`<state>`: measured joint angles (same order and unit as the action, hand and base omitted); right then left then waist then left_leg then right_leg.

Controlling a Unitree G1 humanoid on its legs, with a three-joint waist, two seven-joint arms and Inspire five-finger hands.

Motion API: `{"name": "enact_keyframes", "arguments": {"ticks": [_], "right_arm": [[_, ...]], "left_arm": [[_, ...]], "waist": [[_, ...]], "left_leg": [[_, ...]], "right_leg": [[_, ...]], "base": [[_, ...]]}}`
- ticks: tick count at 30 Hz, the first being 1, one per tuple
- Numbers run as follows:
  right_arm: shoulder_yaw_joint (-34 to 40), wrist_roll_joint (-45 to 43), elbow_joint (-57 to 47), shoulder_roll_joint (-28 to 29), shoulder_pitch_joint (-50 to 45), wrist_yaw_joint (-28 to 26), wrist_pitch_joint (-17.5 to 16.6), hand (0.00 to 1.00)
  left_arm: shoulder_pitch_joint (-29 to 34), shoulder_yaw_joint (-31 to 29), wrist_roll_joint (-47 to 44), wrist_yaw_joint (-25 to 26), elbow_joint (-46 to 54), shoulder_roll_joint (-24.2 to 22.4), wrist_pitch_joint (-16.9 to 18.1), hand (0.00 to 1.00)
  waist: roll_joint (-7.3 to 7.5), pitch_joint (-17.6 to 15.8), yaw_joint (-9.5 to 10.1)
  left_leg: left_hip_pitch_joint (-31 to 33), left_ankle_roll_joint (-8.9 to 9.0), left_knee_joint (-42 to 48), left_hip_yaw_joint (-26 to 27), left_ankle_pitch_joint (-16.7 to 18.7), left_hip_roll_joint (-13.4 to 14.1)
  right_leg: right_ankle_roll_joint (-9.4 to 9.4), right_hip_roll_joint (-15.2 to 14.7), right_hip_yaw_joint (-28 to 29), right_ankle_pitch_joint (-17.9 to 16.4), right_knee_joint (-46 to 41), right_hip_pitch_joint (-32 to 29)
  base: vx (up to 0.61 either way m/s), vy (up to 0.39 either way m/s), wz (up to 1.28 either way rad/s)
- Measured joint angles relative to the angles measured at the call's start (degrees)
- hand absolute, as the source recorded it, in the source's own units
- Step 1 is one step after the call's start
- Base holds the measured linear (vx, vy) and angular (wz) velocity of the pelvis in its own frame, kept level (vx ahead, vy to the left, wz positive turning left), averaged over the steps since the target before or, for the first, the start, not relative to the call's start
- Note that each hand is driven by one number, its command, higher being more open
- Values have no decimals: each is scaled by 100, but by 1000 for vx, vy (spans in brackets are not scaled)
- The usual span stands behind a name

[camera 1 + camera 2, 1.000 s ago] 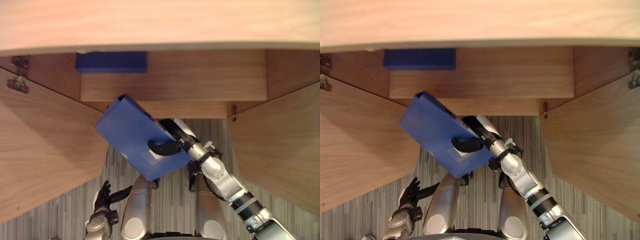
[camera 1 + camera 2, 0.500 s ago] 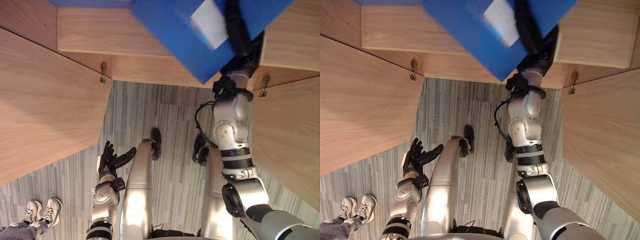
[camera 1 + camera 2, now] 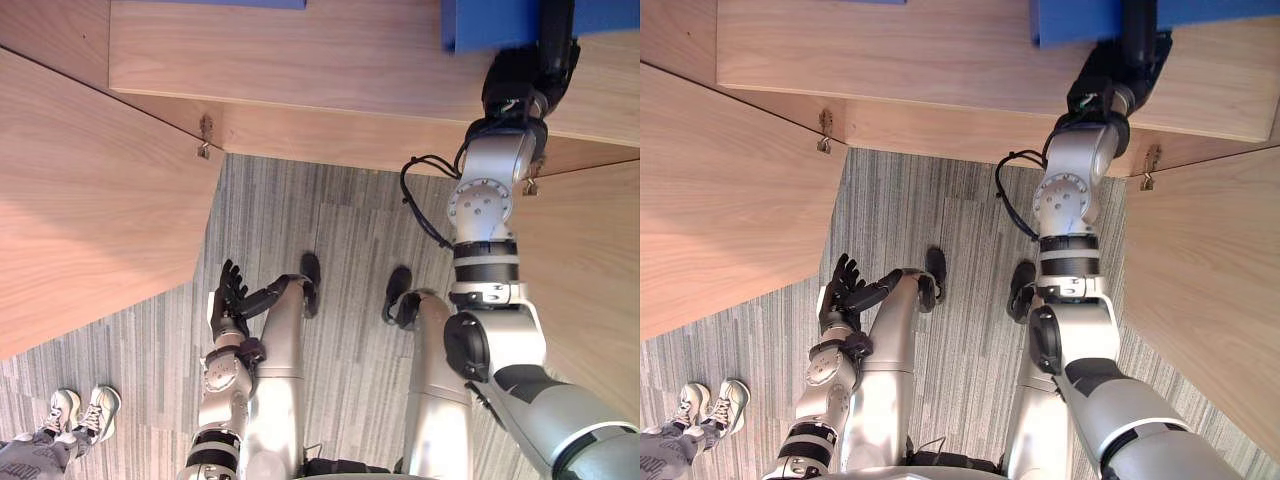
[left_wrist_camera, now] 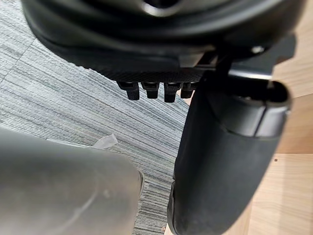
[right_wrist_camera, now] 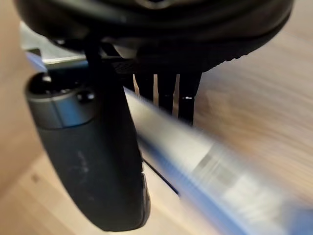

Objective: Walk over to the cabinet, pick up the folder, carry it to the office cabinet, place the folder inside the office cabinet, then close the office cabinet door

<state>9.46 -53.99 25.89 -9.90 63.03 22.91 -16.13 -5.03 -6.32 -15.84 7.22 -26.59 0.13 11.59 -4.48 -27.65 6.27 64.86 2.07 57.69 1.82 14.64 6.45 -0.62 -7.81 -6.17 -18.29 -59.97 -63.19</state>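
Note:
The blue folder [image 3: 485, 22] is up at the far edge of the eye views, over the wooden shelf [image 3: 300, 60] inside the open cabinet. My right hand [image 3: 528, 72] reaches in after it, thumb across its blue face. In the right wrist view the folder's edge [image 5: 220, 181] runs between the thumb [image 5: 88, 161] and the fingers behind it. My left hand [image 3: 228, 300] hangs low by my side, fingers straight and holding nothing. A second blue folder [image 3: 250, 3] lies further left on the same shelf.
The cabinet's two wooden doors stand open, one on the left [image 3: 90, 200] and one on the right [image 3: 590, 290]. Striped grey carpet [image 3: 340, 230] lies between them. A person's white shoes [image 3: 80, 410] stand at the lower left.
My right arm has stretched deeper into the cabinet, carrying the folder further onto the shelf. The view has tipped down towards the floor. The left hand stays open at my side.

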Motion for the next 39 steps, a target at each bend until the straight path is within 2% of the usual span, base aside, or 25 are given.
{"name": "enact_keyframes", "arguments": {"ticks": [5, 11, 15, 17, 19, 20, 22, 24, 28, 29, 31, 32, 35, 36, 39], "right_arm": [[-442, -46, 103, -227, 55, -331, 152, 100], [-1249, 87, 322, -766, 136, -759, 365, 100], [-2220, 1020, 393, -1462, 102, -1206, 618, 100], [-2800, 2242, 392, -1896, -87, -1600, 722, 100], [-3020, 2998, 385, -2096, -205, -1757, 698, 100], [-3069, 3401, 386, -2181, -249, -1820, 707, 0], [-3142, 4401, 395, -2310, -303, -1860, 683, 0], [-3133, 4906, 460, -2357, -300, -1774, 675, 0], [-3040, 5362, 718, -2400, -279, -1644, 698, 0], [-2958, 5327, 808, -2394, -277, -1647, 712, 0], [-2855, 4971, 968, -2392, -287, -1684, 733, 0], [-2819, 4437, 1077, -2390, -305, -1819, 786, 0], [-2750, 3767, 1177, -2368, -407, -2011, 822, 0], [-2740, 3280, 1176, -2354, -441, -2198, 850, 0], [-2740, 2796, 1169, -2264, -536, -2371, 859, 0]], "left_arm": [[1, 12, -1, -40, -14, 12, -1, 100], [11, 153, -5, -144, -78, 149, -5, 100], [56, 191, -6, -261, -66, 234, 7, 100], [97, 343, -3, -302, -86, 346, 7, 100], [163, 398, -1, -361, -88, 427, 17, 100], [180, 401, 0, -376, -98, 427, 20, 100], [200, 401, 0, -404, -137, 435, 27, 100], [200, 401, 0, -427, -205, 451, 33, 100], [205, 405, 0, -465, -335, 507, 64, 100], [206, 405, -2, -467, -353, 535, 71, 100], [206, 405, -3, -482, -379, 538, 70, 100], [207, 405, -8, -502, -405, 532, 71, 100], [207, 399, -72, -530, -450, 559, 75, 100], [206, 394, -113, -536, -485, 573, 76, 100], [207, 392, -114, -541, -521, 575, 77, 100]], "waist": [[1, 2, -19], [8, 9, -96], [14, 12, -194], [16, 13, -235], [22, 15, -242], [22, 16, -245], [36, 23, -245], [69, 39, -242], [199, 109, -239], [258, 141, -235], [272, 148, -235], [297, 161, -232], [336, 182, -224], [343, 186, -228], [345, 187, -228]], "left_leg": [[-15, 7, -48, -42, -24, 0], [-101, 4, -132, -34, -27, 1], [-117, -2, -181, 7, -31, 13], [-226, -3, -263, 34, -31, 20], [-341, -4, -339, 54, -32, 20], [-390, -4, -373, 57, -32, 20], [-450, -9, -444, 64, -38, 21], [-504, -30, -537, 111, -52, 21], [-654, -54, -686, 253, -66, 44], [-674, -67, -728, 296, -74, 44], [-715, -73, -751, 336, -77, 54], [-741, -82, -774, 394, -83, 73], [-752, -91, -800, 469, -87, 103], [-773, -99, -817, 542, -92, 114], [-810, -124, -851, 612, -106, 128]], "right_leg": [[2, 0, -53, 1, 65, 49], [0, 0, -64, 7, 163, 144], [-8, 1, -60, 13, 222, 158], [-10, 1, -65, 14, 302, 261], [-11, 1, -67, 14, 367, 375], [-12, 4, -70, 14, 402, 420], [-11, 2, -83, 17, 467, 485], [-15, -14, -79, 32, 534, 523], [-23, -55, -78, 39, 661, 650], [-28, -74, -79, 41, 697, 667], [-28, -110, -141, 42, 748, 752], [-29, -129, -163, 42, 790, 796], [-43, -144, -178, 50, 835, 825], [-46, -161, -161, 51, 835, 826], [-64, -166, -125, 64, 849, 826]], "base": [[-16, -29, 2], [0, 0, 0], [0, 0, 0], [0, 0, 0], [11, -32, 0], [7, -42, 0], [-1, -42, 2], [-1, -16, 1], [9, -5, 1], [39, -15, 6], [32, -9, 9], [15, -6, 6], [3, -4, 2], [0, 0, 0], [-43, -37, -3]]}}
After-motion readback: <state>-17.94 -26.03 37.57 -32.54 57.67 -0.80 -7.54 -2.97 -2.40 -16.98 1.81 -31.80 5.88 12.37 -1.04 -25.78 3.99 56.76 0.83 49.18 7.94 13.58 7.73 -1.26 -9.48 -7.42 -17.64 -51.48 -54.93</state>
